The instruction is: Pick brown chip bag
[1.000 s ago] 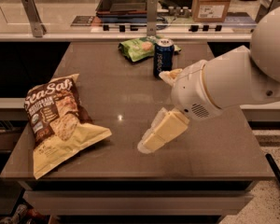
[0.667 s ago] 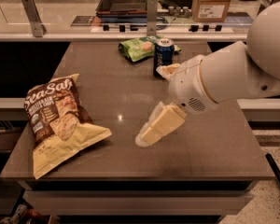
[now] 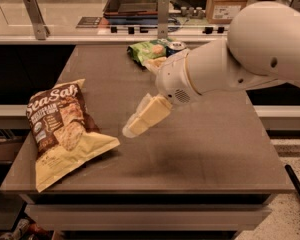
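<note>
Hovering over the table (image 3: pixel 205 149), the gripper (image 3: pixel 132 129) carries nothing; it is fully open. Brown chip bag (image 3: pixel 65 129) lies flat to the gripper's left in camera view, near but apart, by the table's front-left edge.

Risk: a shallow pinch may slip off the slick, puffy film, or a nudge may push the bag overboard.

Bag: dark brown top, white lettering, pale yellow bottom, crinkled.

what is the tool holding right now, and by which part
Nothing is held. The tool hangs above the table, apart from the brown chip bag, which lies flat on the table, untouched.
</note>
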Controlling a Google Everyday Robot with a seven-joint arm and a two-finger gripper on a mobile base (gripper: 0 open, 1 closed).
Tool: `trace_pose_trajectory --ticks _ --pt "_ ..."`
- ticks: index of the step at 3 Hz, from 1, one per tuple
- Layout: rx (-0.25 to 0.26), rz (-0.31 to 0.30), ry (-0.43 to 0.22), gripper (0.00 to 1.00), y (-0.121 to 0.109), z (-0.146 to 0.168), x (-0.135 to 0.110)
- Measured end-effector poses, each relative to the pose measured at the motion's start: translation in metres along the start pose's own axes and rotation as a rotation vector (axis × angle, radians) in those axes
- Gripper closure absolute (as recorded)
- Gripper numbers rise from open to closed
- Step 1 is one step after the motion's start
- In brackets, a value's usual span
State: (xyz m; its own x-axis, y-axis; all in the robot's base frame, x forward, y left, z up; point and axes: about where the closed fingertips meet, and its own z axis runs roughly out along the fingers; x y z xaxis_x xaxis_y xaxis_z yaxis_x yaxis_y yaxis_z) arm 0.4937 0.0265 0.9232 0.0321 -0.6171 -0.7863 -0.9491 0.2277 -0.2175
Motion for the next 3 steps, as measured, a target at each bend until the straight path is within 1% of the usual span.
trace_pose_trajectory --ticks 1,2,3 --pt "-0.021 0.003 -0.040 0.00 -0.001 0.032 -0.010" --pt "-0.027 0.036 -0.061 0.00 0.007 0.063 -0.012" --pt "-0.016 0.080 -0.040 0.00 0.015 0.087 -0.012"
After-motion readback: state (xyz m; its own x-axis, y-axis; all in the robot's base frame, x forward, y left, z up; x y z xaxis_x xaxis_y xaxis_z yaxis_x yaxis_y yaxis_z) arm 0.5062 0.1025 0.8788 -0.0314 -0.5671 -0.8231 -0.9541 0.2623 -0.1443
